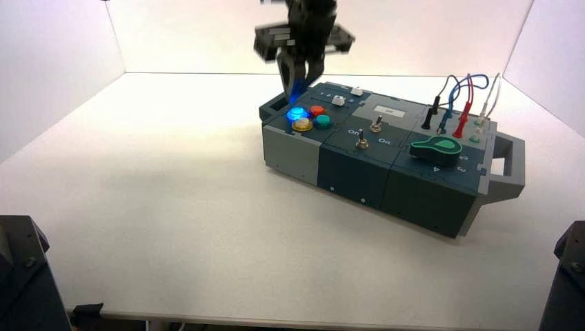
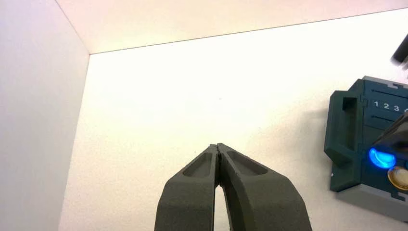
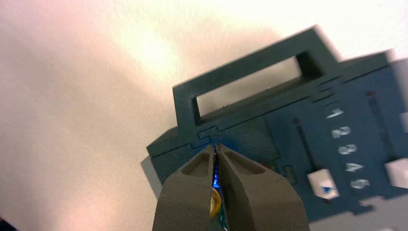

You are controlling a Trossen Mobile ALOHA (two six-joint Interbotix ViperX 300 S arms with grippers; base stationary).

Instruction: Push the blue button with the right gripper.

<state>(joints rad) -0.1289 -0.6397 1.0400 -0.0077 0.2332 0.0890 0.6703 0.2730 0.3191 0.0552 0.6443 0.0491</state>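
The blue button (image 1: 296, 113) glows bright blue at the left end of the dark teal box (image 1: 359, 172), beside a yellow, a red and a teal-green button. My right gripper (image 1: 295, 94) hangs from above with its tips shut just over the blue button; blue light falls on the fingers. I cannot tell whether it touches. In the right wrist view the shut gripper (image 3: 215, 146) hides the button except for a blue glimmer (image 3: 216, 180) in the gap. My left gripper (image 2: 218, 145) is shut and empty over the white table left of the box, with the blue button (image 2: 381, 158) in its view.
On the box are a yellow button (image 1: 302, 125), a red button (image 1: 317, 109), a teal-green button (image 1: 322, 121), two white sliders (image 1: 338, 101), two toggle switches (image 1: 376, 125), a green knob (image 1: 436, 147) and plugged wires (image 1: 462, 103). Handles stick out at both ends (image 1: 507, 162).
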